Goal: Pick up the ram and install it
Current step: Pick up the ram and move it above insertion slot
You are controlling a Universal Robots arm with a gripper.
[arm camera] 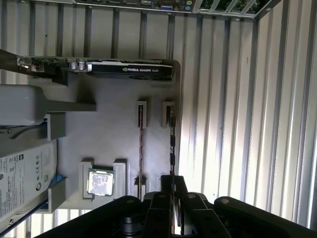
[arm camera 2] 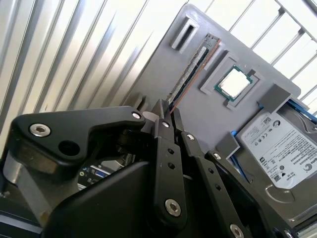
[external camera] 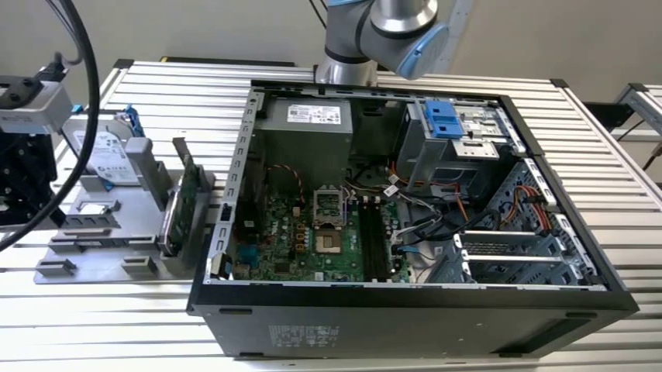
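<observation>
The ram (arm camera 2: pixel 190 69) is a thin dark stick held on its edge above the grey tray (arm camera 2: pixel 148 74). It juts out from my gripper (arm camera 2: pixel 169 114). In the first wrist view the ram (arm camera: pixel 172 144) goes in between the black fingertips of the gripper (arm camera: pixel 173 184). The jaws stand close together, one on each face of the stick's near end. The ram is lifted clear of the tray. My black wrist head (external camera: pixel 21 178) hangs at the exterior view's left edge, over the tray (external camera: pixel 104 260).
On the tray lie a processor chip (arm camera: pixel 100 181), a silver hard drive (arm camera 2: pixel 280 148) and an upright expansion card (arm camera: pixel 124 68). The open computer case (external camera: pixel 414 306) stands to the exterior view's right, with black memory slots (external camera: pixel 374 240) on its green motherboard. Ribbed metal table all around.
</observation>
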